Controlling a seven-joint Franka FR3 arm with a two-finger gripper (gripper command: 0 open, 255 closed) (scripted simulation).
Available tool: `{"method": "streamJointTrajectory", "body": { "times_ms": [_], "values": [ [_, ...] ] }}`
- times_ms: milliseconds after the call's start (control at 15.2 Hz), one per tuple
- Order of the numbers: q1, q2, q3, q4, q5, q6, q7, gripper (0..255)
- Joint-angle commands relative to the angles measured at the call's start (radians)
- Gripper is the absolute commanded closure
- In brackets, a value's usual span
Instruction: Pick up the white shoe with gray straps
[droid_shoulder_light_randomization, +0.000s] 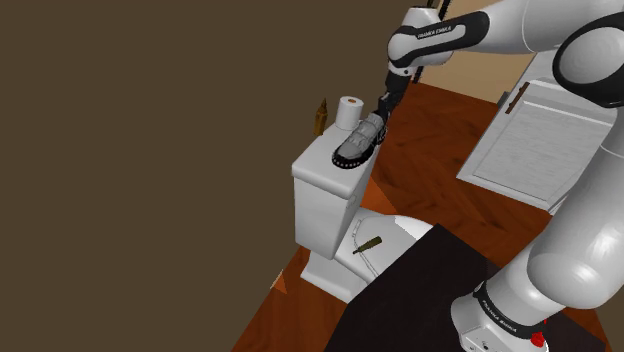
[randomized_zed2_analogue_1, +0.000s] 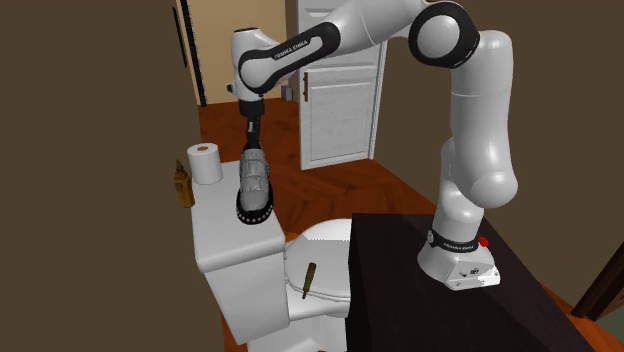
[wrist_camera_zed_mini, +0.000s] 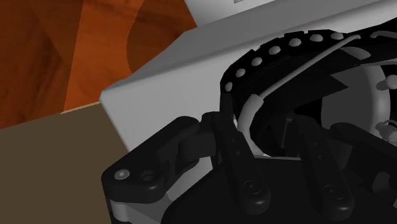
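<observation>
Shoe (droid_shoulder_light_randomization: 358, 148), pale grey with straps and a black studded sole, hangs heel-up over the toilet tank (droid_shoulder_light_randomization: 318, 195). It seems tipped that way because the tool (droid_shoulder_light_randomization: 380, 110) comes down from twelve o'clock and looks clamped on its heel collar. Whether the toe touches the lid I cannot tell. In the shoulder view a paper roll (droid_shoulder_light_randomization: 349, 112) stands at eleven o'clock. Beyond lie a reddish wooden floor (droid_shoulder_light_randomization: 440, 130) and a white door (randomized_zed2_analogue_1: 340, 100).

You're in a home bathroom: a white toilet (randomized_zed2_analogue_1: 325, 240) with its tank (randomized_zed2_analogue_1: 220, 235) against a brown wall (randomized_zed2_analogue_1: 90, 150), a paper roll (randomized_zed2_analogue_1: 207, 163) on the tank, a panelled door (randomized_zed2_analogue_1: 340, 100), a wood floor (randomized_zed2_analogue_1: 330, 190).
</observation>
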Motion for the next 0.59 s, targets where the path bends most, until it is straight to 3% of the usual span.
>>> {"method": "streamJointTrajectory", "body": {
  "times_ms": [0,528],
  "values": [
    [0.001,-0.006,0.000,0.025,-0.001,-0.029,0.000,255],
    [0.001,-0.020,-0.001,0.089,-0.004,-0.107,-0.001,255]
  ]
}}
